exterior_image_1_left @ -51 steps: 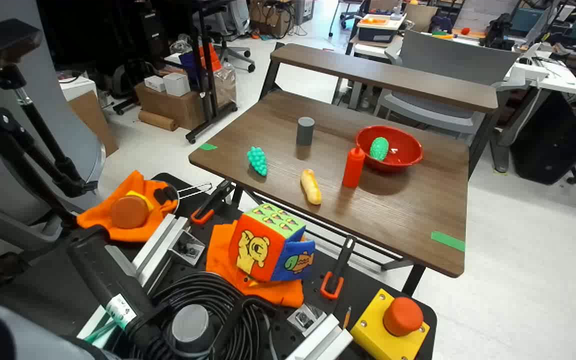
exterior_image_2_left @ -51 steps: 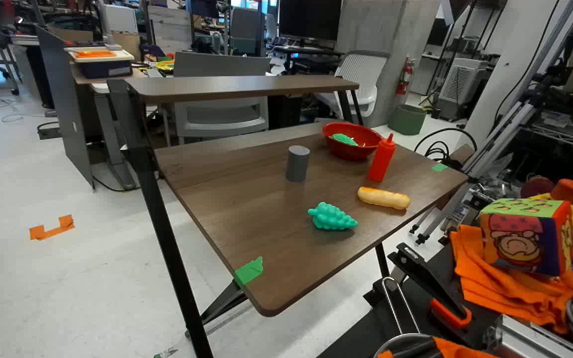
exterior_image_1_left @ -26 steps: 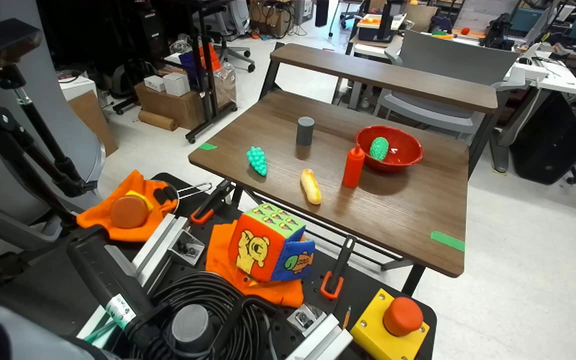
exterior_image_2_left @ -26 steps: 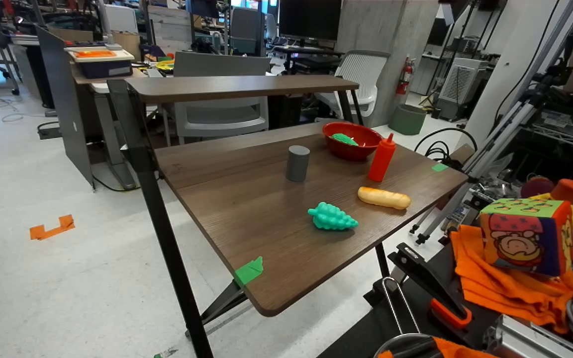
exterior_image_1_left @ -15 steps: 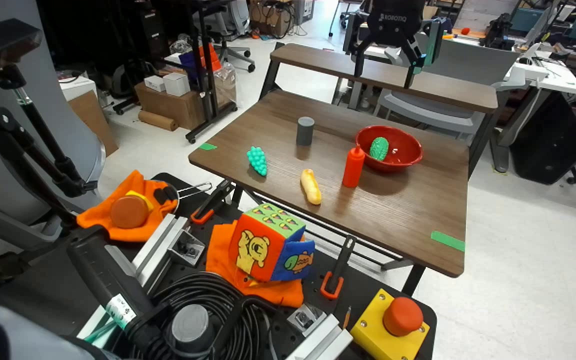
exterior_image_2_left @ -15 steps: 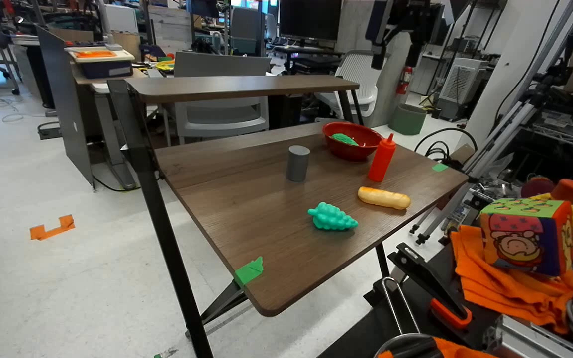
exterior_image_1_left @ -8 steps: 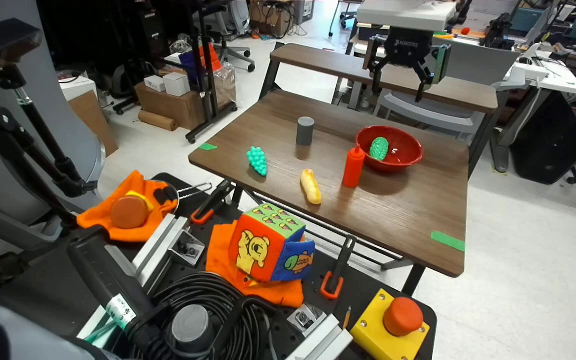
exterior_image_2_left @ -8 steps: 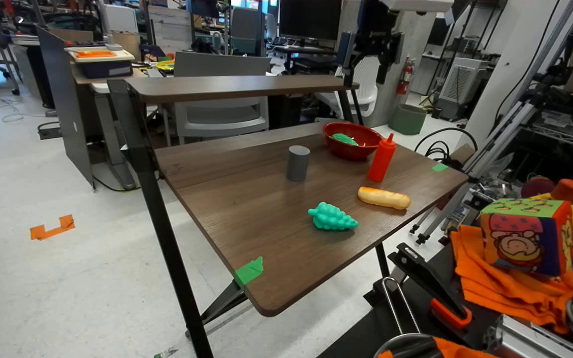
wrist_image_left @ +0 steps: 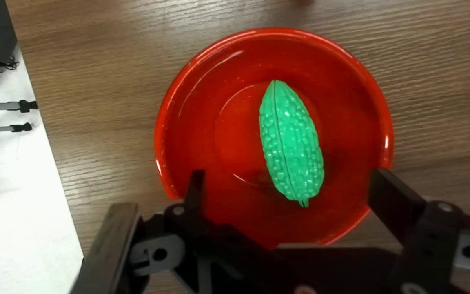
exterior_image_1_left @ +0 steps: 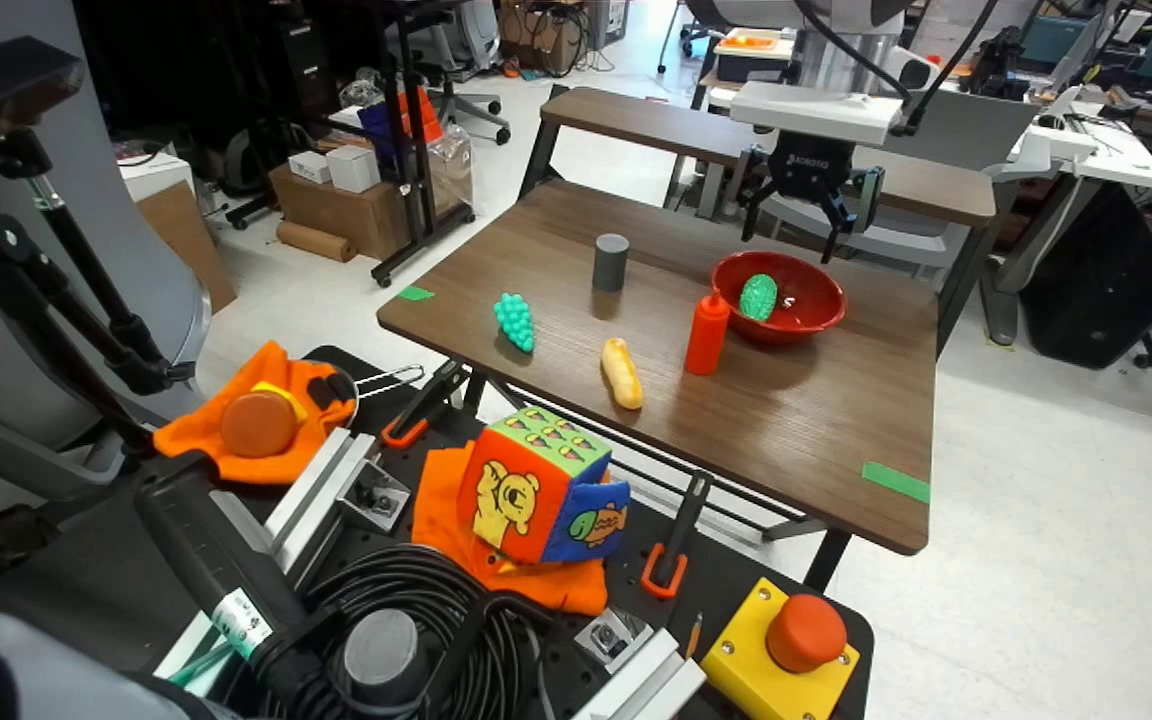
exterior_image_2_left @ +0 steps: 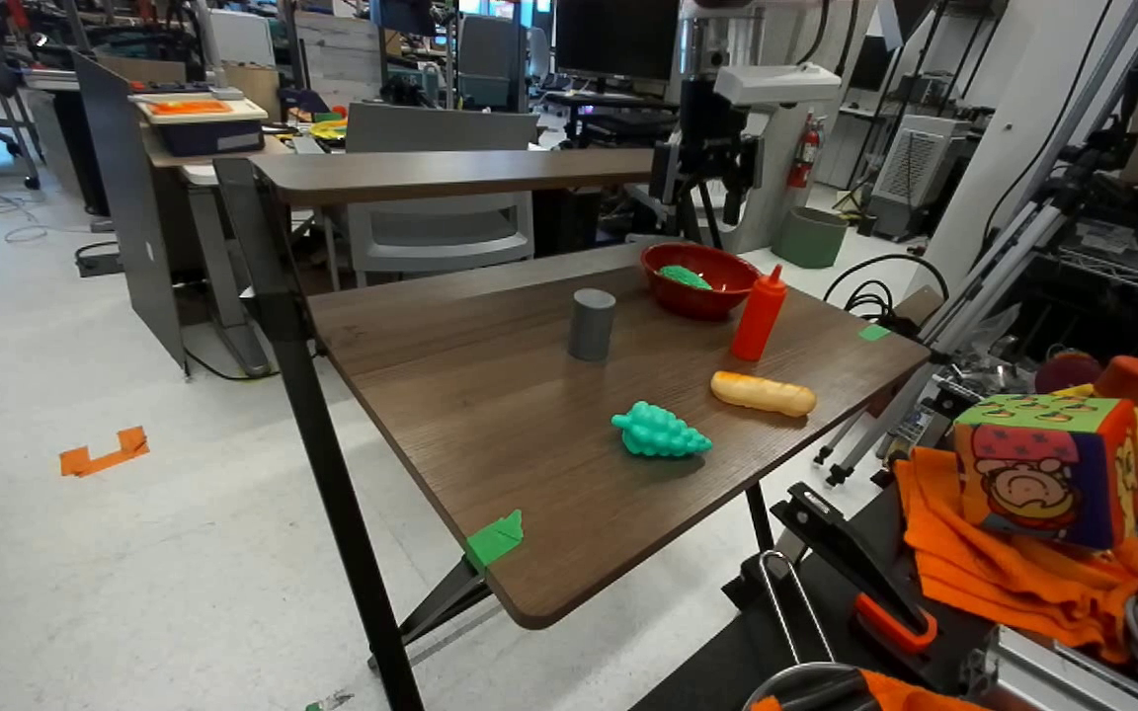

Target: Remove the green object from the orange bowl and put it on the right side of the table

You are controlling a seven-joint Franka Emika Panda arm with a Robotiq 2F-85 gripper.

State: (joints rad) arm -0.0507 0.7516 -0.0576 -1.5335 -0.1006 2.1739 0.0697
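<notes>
The green object (wrist_image_left: 291, 141), a bumpy elongated lump, lies in the red-orange bowl (wrist_image_left: 186, 134). It also shows in both exterior views (exterior_image_1_left: 758, 298) (exterior_image_2_left: 685, 276). The bowl stands near the table's back edge (exterior_image_1_left: 784, 330) (exterior_image_2_left: 697, 299). My gripper (exterior_image_1_left: 787, 247) is open and empty, pointing down above the bowl, with its tips apart from the bowl and the green object. It shows in an exterior view (exterior_image_2_left: 707, 223) too. In the wrist view its fingers (wrist_image_left: 288, 174) are spread wide, and the green object lies between and ahead of them. The brown table (exterior_image_1_left: 836, 420) bears the bowl.
A red squeeze bottle (exterior_image_1_left: 707, 335) stands close beside the bowl. A grey cylinder (exterior_image_1_left: 610, 263), a bread roll (exterior_image_1_left: 622, 374) and a teal grape-like toy (exterior_image_1_left: 514, 322) are also on the table. A raised shelf (exterior_image_1_left: 656, 125) runs along the table's back.
The arm has come into view from above, and my open gripper has moved down toward the bowl. The green object, the bowl and the other table items have not moved.
</notes>
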